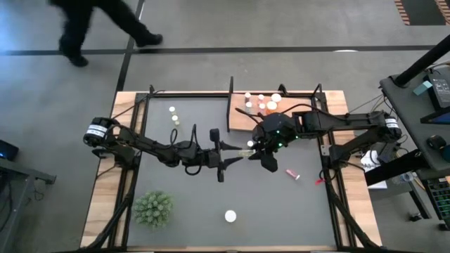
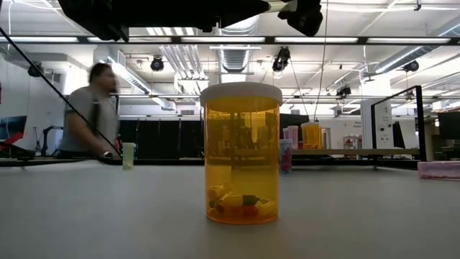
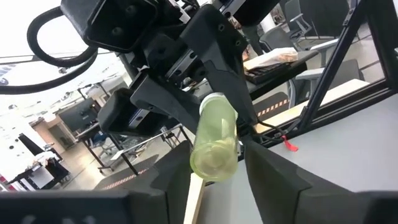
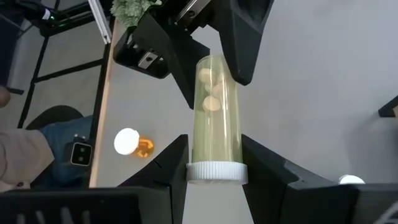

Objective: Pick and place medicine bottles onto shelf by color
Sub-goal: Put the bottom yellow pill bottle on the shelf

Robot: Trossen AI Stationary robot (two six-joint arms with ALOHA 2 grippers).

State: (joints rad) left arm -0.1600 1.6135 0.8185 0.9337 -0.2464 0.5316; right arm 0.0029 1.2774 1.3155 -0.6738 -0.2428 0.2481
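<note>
A yellow-green medicine bottle (image 1: 248,148) with a white cap hangs level above the dark mat, between my two grippers. My left gripper (image 1: 238,150) comes from the table's left and is closing on its base end. My right gripper (image 1: 259,147) comes from the right and is shut on its cap end. The wooden shelf (image 1: 239,119) stands at the far edge, with several orange and white bottles (image 1: 264,104) on it. Two yellow-green bottles (image 1: 173,115) stand on the mat at the far left. A pink bottle (image 1: 292,173) lies on its side on the mat. An orange bottle (image 2: 241,155) stands near the front edge. My left gripper is closing on the bottle's base end (image 3: 214,163) with its two fingers, coming level from the table's left, along the bottle. The bottle is level and clear of the mat. My right gripper pinches the bottle by its white cap (image 4: 216,173) between its two fingers, coming from the table's right, along the bottle. The body points away toward the left gripper.
A spiky green plant (image 1: 153,209) stands at the near left of the mat. A small red object (image 1: 318,181) lies by the right frame post. Black frame posts (image 1: 231,88) rise by the shelf. A person (image 1: 98,24) walks beyond the far edge.
</note>
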